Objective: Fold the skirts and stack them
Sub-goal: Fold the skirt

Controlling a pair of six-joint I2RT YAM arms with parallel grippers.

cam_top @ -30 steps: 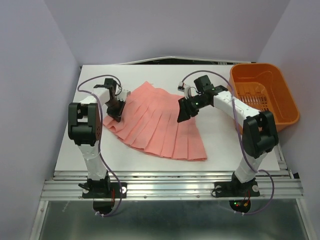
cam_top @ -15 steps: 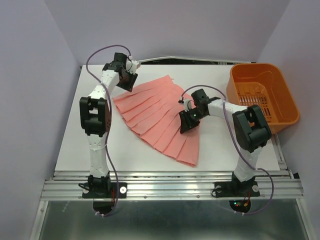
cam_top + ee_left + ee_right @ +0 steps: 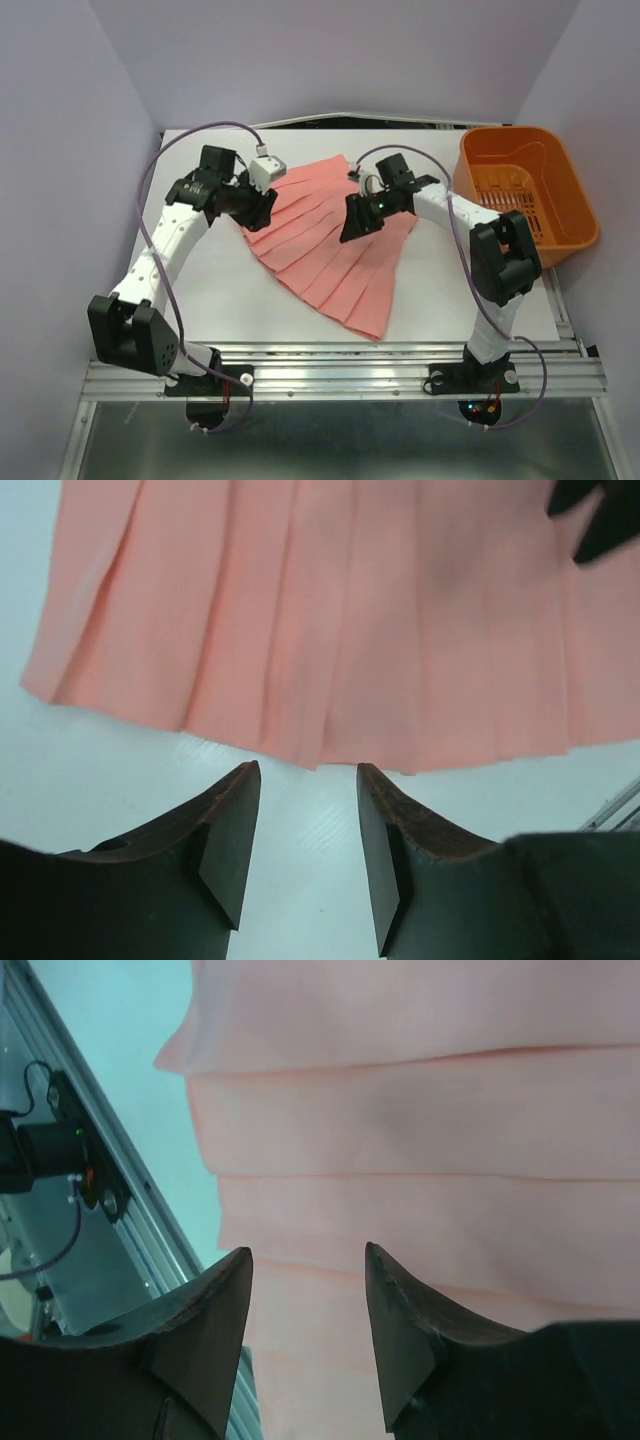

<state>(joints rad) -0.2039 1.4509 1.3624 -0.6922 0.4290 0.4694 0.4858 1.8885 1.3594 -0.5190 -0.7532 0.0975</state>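
One salmon-pink pleated skirt lies spread flat on the white table, fanning from the back centre toward the front. My left gripper is open and empty at the skirt's left edge. In the left wrist view its jaws hang over bare table with the skirt's edge just ahead. My right gripper is open and empty above the skirt's middle. In the right wrist view its jaws hang over the pleats. I see no other skirt.
An orange plastic basket stands at the back right corner of the table. A metal rail runs along the table's near edge and also shows in the right wrist view. Grey walls close in the left, right and back.
My left arm has risen above the skirt's left edge. My right gripper has moved slightly back and left over the skirt. The skirt lies nearly as before.
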